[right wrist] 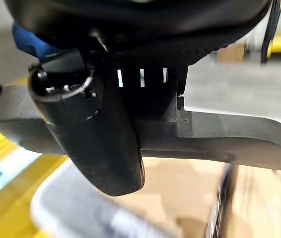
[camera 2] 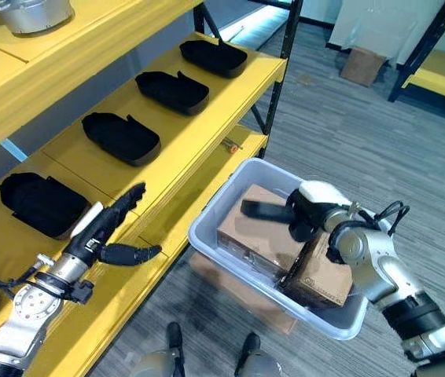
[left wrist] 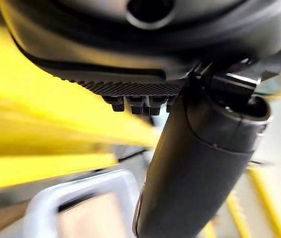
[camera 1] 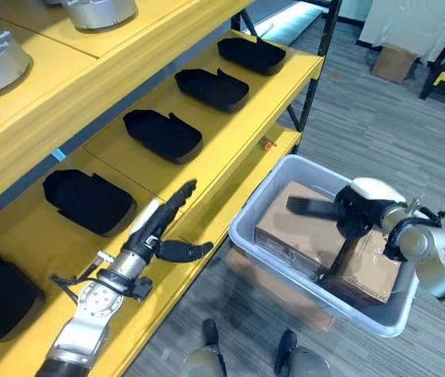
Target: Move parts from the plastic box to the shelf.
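five black parts point(camera 1: 162, 134) on shelf point(camera 1: 230, 133); right hand point(camera 1: 356, 208) clamped on another part point(camera 1: 310, 206) over box point(camera 1: 281, 177), left hand point(camera 1: 163, 228) fingers apart, empty.

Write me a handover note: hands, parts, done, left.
Left hand: open, fingers straight, over the shelf edge, holding nothing.
Right hand: over the box, shut on a dark flat part.
Done: five black parts lie in a row on the shelf.
Left: carry the held part to the shelf. Two cartons fill the box; I cannot tell whether more parts remain.
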Robot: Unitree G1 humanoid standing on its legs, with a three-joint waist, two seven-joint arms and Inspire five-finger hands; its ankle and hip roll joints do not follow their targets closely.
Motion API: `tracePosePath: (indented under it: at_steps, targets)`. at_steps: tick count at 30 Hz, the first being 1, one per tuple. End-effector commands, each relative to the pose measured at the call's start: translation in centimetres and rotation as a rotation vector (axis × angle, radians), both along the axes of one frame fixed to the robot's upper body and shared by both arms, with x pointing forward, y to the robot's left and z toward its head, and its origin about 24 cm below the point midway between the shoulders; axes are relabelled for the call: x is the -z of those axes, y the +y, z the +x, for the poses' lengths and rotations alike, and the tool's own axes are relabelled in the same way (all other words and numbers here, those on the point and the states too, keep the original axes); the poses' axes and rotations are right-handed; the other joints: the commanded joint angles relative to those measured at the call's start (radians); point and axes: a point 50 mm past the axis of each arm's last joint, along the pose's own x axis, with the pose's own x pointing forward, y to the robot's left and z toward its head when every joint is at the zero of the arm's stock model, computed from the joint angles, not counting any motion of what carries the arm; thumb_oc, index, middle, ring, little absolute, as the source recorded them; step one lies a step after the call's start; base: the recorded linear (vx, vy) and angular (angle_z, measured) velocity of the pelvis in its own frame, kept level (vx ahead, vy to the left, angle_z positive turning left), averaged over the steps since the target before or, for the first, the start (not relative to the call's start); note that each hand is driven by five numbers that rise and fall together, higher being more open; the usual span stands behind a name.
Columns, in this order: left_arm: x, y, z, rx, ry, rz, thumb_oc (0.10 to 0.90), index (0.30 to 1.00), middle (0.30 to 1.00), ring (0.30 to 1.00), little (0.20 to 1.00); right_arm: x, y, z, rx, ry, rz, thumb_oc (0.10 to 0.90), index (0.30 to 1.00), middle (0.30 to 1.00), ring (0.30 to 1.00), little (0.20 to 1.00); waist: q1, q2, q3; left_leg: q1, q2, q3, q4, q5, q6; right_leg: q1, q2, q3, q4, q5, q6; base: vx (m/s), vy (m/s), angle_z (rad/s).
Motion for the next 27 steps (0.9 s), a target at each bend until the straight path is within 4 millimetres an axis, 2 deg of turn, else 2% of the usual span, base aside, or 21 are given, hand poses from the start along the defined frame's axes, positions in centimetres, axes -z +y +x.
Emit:
tracePosePath:
  at_steps: [1, 3, 5, 10, 14, 17, 20, 24, 27]
  targets:
    - [-3.3, -1.5, -0.6, 0.06, -0.292, 0.085, 0.9, 1.0, 1.0, 1.0, 1.0, -5.5, 0.6, 0.7, -0.05, -0.088, -0.008, 0.4, 0.3, 0.3, 0.3, 0.3, -0.029, -0.065, -0.124, 0.058, 0.051, -0.006, -0.033, -0.052, -0.049, 0.082, -0.028, 0.082, -0.13, 0.024, 0.073, 0.03, 0.031, -0.19]
    - [-3.9, -1.8, -0.7, 0.05, -0.37, 0.144, 0.9, 1.0, 1.0, 1.0, 1.0, -5.2, 0.7, -0.2, -0.077, -0.017, -0.003, 0.4, 0.3, 0.3, 0.3, 0.3, -0.039, -0.078, -0.133, 0.065, 0.048, 0.007, -0.033, -0.061, -0.045, 0.087, -0.026, 0.093, -0.139, 0.029, 0.079, 0.02, 0.017, -0.1]
    - [-4.6, -2.5, -0.7, 0.133, -0.404, 0.153, 0.9, 1.0, 1.0, 1.0, 1.0, -5.5, 0.9, -0.5, -0.097, -0.009, -0.015, 0.4, 0.3, 0.3, 0.3, 0.3, -0.049, -0.089, -0.143, 0.072, 0.045, 0.017, -0.033, -0.067, -0.043, 0.09, -0.023, 0.104, -0.15, 0.039, 0.085, 0.02, 0.006, -0.15]
    - [-5.0, -3.5, -0.2, 0.252, -0.354, 0.146, 0.9, 1.0, 1.0, 1.0, 1.0, -6.9, 1.6, -0.1, -0.129, -0.082, -0.068, 0.4, 0.3, 0.3, 0.3, 0.3, -0.062, -0.092, -0.153, 0.085, 0.041, 0.031, -0.033, -0.077, -0.038, 0.098, -0.02, 0.12, -0.16, 0.045, 0.091, 0.01, 0.001, -0.1]
    - [-4.0, -4.5, -0.2, 0.328, -0.266, 0.146, 0.9, 1.0, 1.0, 1.0, 1.0, -9.7, 2.2, 0.6, -0.137, -0.265, -0.224, 0.4, 0.3, 0.3, 0.3, 0.3, -0.07, -0.082, -0.16, 0.1, 0.036, 0.039, -0.033, -0.088, -0.034, 0.11, -0.015, 0.135, -0.177, 0.05, 0.092, 0.0, 0.014, -0.07]
    - [-3.4, -4.5, 0.0, 0.356, -0.192, 0.146, 0.9, 1.0, 1.0, 1.0, 1.0, -10.5, 2.9, 0.5, -0.174, -0.31, -0.267, 0.4, 0.3, 0.3, 0.3, 0.3, -0.076, -0.073, -0.164, 0.106, 0.036, 0.047, -0.033, -0.091, -0.034, 0.117, -0.014, 0.14, -0.191, 0.055, 0.094, 0.0, 0.011, -0.2]
    - [-2.6, -4.7, -0.4, 0.41, -0.162, 0.262, 0.9, 1.0, 1.0, 1.0, 1.0, -11.1, 3.7, 0.3, -0.207, -0.351, -0.284, 0.4, 0.3, 0.3, 0.3, 0.3, -0.081, -0.064, -0.168, 0.11, 0.037, 0.053, -0.033, -0.092, -0.036, 0.12, -0.014, 0.143, -0.2, 0.059, 0.096, -0.01, 0.006, -0.09]
    - [-2.5, -4.4, -0.2, 0.408, -0.124, 0.265, 0.9, 1.0, 1.0, 1.0, 1.0, -11.7, 4.5, 0.3, -0.247, -0.413, -0.318, 0.4, 0.3, 0.3, 0.3, 0.3, -0.083, -0.058, -0.169, 0.114, 0.036, 0.059, -0.033, -0.091, -0.036, 0.123, -0.014, 0.143, -0.205, 0.06, 0.098, -0.01, 0.003, -0.04]
    - [-2.3, -4.6, 0.0, 0.399, -0.116, 0.267, 0.9, 1.0, 1.0, 1.0, 1.0, -12.3, 6.1, 0.4, -0.307, -0.464, -0.327, 0.4, 0.3, 0.3, 0.3, 0.3, -0.078, -0.054, -0.169, 0.116, 0.035, 0.059, -0.033, -0.093, -0.035, 0.125, -0.013, 0.144, -0.207, 0.059, 0.097, -0.02, 0.0, -0.04]
